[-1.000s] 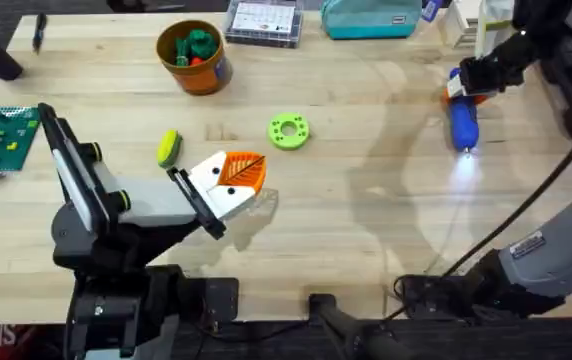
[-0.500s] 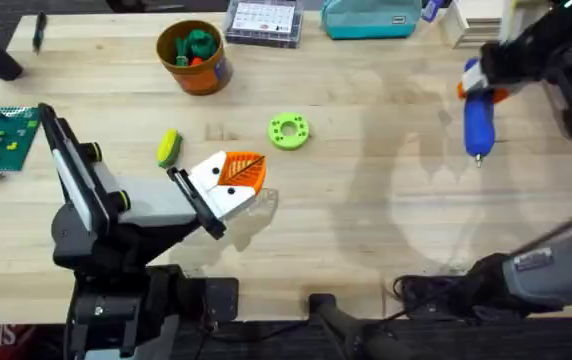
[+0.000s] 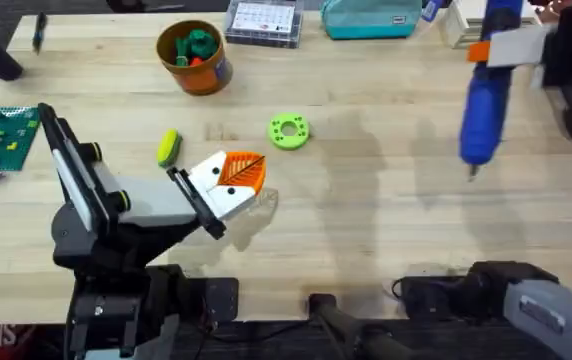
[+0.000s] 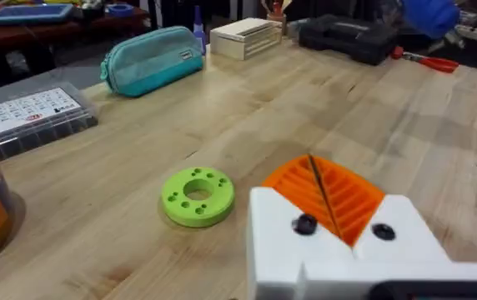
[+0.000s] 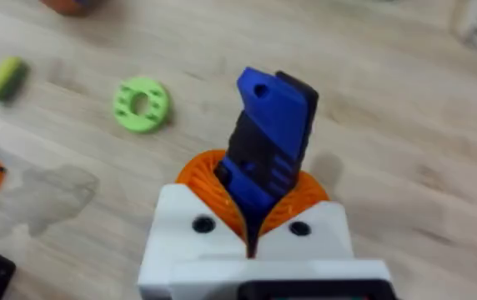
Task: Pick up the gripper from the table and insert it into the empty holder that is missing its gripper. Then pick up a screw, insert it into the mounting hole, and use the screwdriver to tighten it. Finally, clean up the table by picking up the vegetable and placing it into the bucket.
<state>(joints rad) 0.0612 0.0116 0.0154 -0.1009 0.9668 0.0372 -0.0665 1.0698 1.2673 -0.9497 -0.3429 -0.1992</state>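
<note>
Holding the screwdriver [image 3: 485,105] clamped in our right end effector [image 5: 251,218] above the surface [image 3: 386,220], we judge it rigid, smooth and top-heavy, best gripped mid-barrel. Our left end effector [image 4: 326,221] sits closed, empty, beside the vegetable [image 3: 169,147].

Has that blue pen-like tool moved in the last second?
Yes. The screwdriver, clamped in the right gripper, has risen off the table and now hangs tip-down, showing larger than before against the unmoved teal pouch.
</note>
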